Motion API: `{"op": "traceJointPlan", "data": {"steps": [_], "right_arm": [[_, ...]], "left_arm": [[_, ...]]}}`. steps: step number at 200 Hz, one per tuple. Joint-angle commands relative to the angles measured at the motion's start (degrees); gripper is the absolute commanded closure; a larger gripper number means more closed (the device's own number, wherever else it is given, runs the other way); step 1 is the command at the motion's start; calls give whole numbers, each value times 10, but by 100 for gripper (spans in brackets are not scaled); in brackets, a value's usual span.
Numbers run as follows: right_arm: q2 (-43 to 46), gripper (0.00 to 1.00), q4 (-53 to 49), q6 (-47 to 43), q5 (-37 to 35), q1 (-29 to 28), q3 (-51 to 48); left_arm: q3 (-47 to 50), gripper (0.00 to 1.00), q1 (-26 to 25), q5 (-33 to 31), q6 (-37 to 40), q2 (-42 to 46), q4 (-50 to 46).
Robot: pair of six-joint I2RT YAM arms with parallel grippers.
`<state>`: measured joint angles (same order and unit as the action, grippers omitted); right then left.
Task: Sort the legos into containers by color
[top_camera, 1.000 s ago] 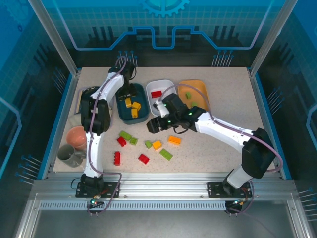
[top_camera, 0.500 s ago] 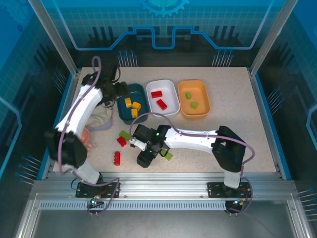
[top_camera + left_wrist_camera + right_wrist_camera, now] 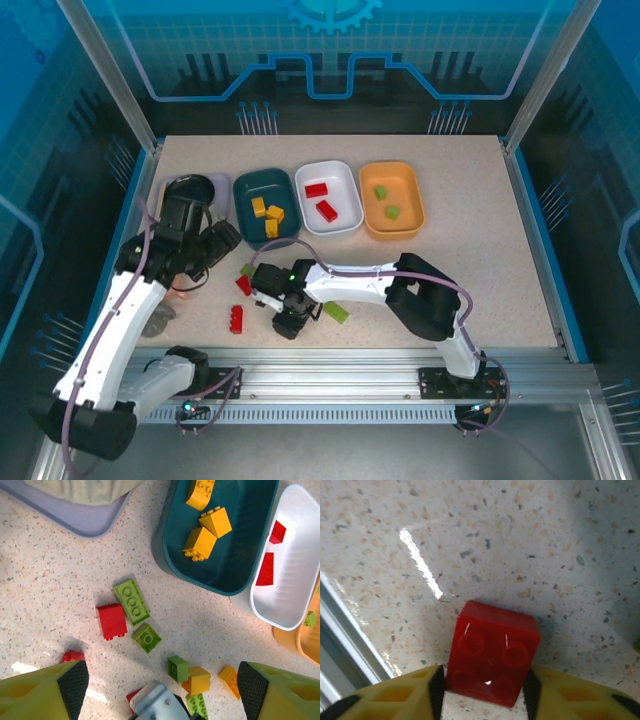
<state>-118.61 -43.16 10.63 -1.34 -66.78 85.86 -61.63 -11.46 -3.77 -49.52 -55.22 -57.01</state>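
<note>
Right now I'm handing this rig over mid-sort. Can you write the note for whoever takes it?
Left claw: open, empty, above the loose pile.
Right claw: closing on a red brick that sits on the table near the front rail.
Done: three yellow bricks in the teal tray, two red bricks in the white tray, two green bricks in the orange tray.
Left: carry that red brick to the white tray, then sort the loose greens, loose reds and loose yellow-orange pieces lying between the arms.
</note>
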Motion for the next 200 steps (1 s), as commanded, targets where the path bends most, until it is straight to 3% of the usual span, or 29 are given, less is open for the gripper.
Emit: {"op": "traceJointPlan", "data": {"steps": [1, 31, 73, 129, 165, 200], "right_arm": [[-12, 61, -17, 4, -23, -10, 18], [-1, 70, -12, 10, -40, -8, 23], [68, 73, -10, 41, -36, 30, 33], [115, 74, -30, 77, -35, 159, 79], [40, 73, -62, 119, -63, 266, 186], [-113, 74, -154, 147, -94, 324, 394]], "left_arm": [[24, 19, -7, 17, -24, 29, -29], [44, 19, -12, 33, -27, 49, -26], [74, 19, -29, 101, -13, 37, 37], [108, 20, -128, 105, -55, -9, 117], [106, 20, -175, 79, -83, -33, 148], [90, 20, -181, 79, -74, -56, 153]]}}
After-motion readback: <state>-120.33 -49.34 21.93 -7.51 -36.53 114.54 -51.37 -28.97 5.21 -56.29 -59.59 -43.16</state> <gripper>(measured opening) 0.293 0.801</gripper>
